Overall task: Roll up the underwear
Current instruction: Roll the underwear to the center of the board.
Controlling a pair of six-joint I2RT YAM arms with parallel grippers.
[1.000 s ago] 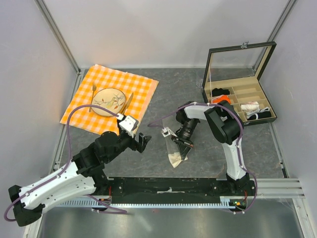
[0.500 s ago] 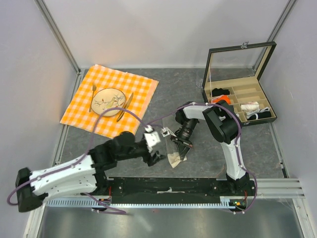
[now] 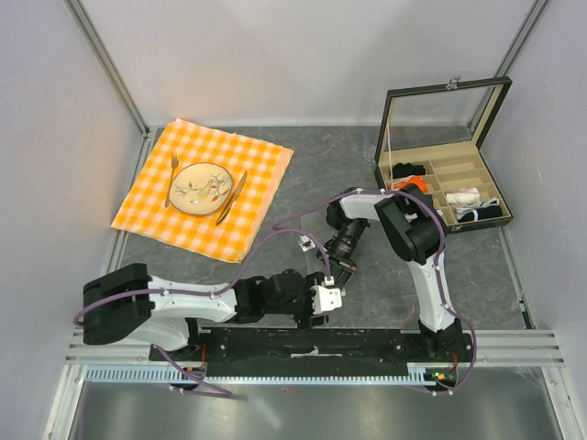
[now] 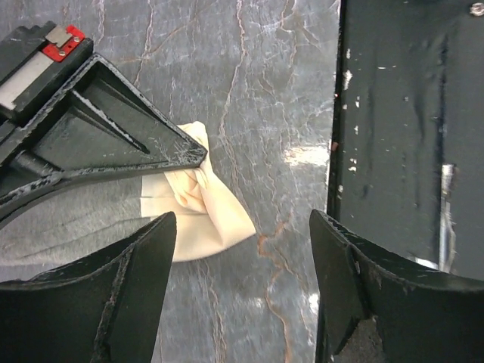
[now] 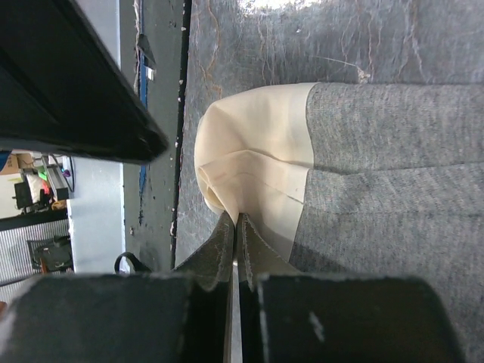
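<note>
The underwear is a grey cloth (image 5: 393,166) with a cream-white strip (image 5: 249,162) at one end, lying in a long, flat folded strip on the table. My right gripper (image 5: 237,219) is shut on a fold of the cream strip. My left gripper (image 4: 242,218) is open and empty, low over the table. Its jaws stand either side of the bare table just beyond the cream end (image 4: 200,215). The grey part (image 4: 76,227) lies to the left there, under the right gripper's fingers (image 4: 98,128). In the top view the left gripper (image 3: 323,298) sits just in front of the right gripper (image 3: 336,272) and hides most of the underwear's cream end.
The black base rail (image 4: 408,113) runs close beside the left gripper. An orange-and-white checked cloth (image 3: 257,170) with a plate (image 3: 202,188), fork and knife lies at the back left. An open box (image 3: 449,188) of small garments stands at the back right.
My left arm has swung right and toward the near edge, bringing its open gripper to the underwear's cream end. The right gripper has stayed shut on the cloth.
</note>
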